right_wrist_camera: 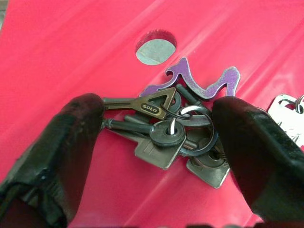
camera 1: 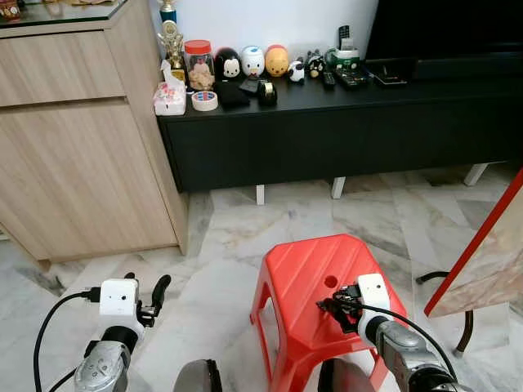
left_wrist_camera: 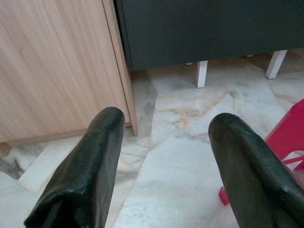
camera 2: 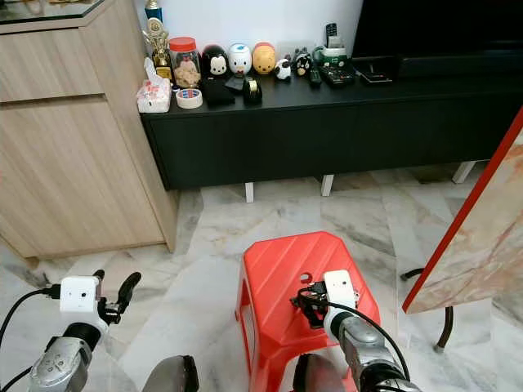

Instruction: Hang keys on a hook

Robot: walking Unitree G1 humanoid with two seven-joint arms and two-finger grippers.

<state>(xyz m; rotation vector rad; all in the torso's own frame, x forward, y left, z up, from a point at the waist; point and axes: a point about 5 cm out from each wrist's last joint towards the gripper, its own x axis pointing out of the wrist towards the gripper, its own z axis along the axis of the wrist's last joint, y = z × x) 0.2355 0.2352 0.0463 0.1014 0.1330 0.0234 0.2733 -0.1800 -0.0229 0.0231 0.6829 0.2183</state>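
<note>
**Q:** One bunch of keys [right_wrist_camera: 175, 130], is that what the task turns on, and where does it lie?

**A:** Yes. Several keys on a ring, with a purple tag among them, lie on the seat of a red plastic stool [camera 1: 302, 282], just beside the round hole in the seat. The right gripper [right_wrist_camera: 159, 137] is down over them, its jaws spread, one black finger on each side of the bunch and touching or nearly touching the outer keys. Nothing is clamped yet.

**Q:** So which step is this?

**A:** The pickup, I judge. The next move calls for the jaws to close on the ring or the thick part of the bunch, since flat keys could slide on the smooth plastic, and then a lift.

**Q:** And the other arm?

**A:** The left gripper [camera 1: 145, 298] hangs low over the marble floor [camera 1: 237, 229] with its jaws apart and empty.

**Q:** What room is there to move?

**A:** The keys sit near the middle of the stool's seat, though a push could send them off the edge. Bare floor lies ahead up to a black cabinet [camera 1: 327, 131] crowded with figurines. A wooden cupboard [camera 1: 73, 139] stands at the left, and a red-edged board [camera 1: 482, 253] leans close on the right. I cannot make out any hook.
</note>
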